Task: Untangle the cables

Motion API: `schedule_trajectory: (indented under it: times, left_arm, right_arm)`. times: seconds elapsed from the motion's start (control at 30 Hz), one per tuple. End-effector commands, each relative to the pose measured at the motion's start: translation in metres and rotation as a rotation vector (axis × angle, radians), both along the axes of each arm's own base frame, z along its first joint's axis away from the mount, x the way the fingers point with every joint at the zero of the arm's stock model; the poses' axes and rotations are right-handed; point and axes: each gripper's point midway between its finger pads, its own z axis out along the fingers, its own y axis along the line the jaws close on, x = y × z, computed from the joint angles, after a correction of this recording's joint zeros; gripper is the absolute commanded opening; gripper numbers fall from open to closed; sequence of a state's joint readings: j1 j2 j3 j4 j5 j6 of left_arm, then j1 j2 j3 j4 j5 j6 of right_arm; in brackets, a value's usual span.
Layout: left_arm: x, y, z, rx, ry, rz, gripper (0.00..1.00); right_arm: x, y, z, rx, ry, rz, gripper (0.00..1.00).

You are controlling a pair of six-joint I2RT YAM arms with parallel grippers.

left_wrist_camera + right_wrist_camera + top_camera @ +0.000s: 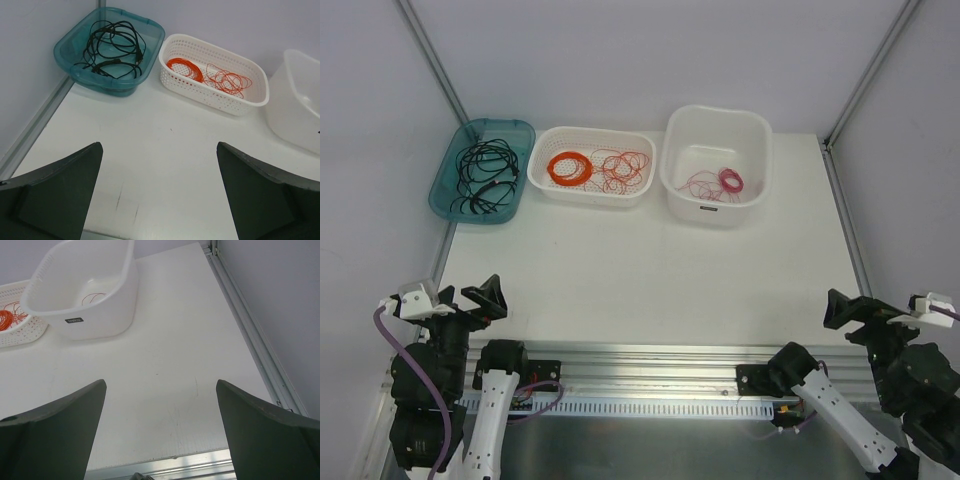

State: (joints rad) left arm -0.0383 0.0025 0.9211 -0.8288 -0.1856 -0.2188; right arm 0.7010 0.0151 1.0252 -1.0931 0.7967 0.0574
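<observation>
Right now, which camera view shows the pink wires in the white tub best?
The top external view: it looks down into the white tub, so the pink wires show whole. The right wrist view catches only a few strands past the rim. The left wrist view shows just part of the tub, no wires.

A robotics lab cell: a white counter (640,280) walled by white panels (620,60) on aluminium posts (433,60), a left arm (485,420) and right arm (840,410) bolted to an aluminium rail (650,362), a teal tray (438,188), white basket (590,192) and white tub (705,208) in a row
</observation>
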Motion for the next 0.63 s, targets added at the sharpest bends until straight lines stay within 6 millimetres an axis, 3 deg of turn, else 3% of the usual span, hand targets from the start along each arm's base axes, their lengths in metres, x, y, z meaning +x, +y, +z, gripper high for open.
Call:
schedule_trajectory:
  times: [0.0,0.6]
  left_arm:
    - [-0.0252,0.0059,0.0103,0.011,-0.139,0.025,0.99]
    - [-0.0213,0.0077,0.0063,0.010,-0.125,0.036,0.99]
  right_arm:
    - [0.0045,0.0038,0.0040,0.000,-0.019,0.008,0.97]
    - [0.0122,0.0103,0.0012,-0.012,-0.008,0.010,0.97]
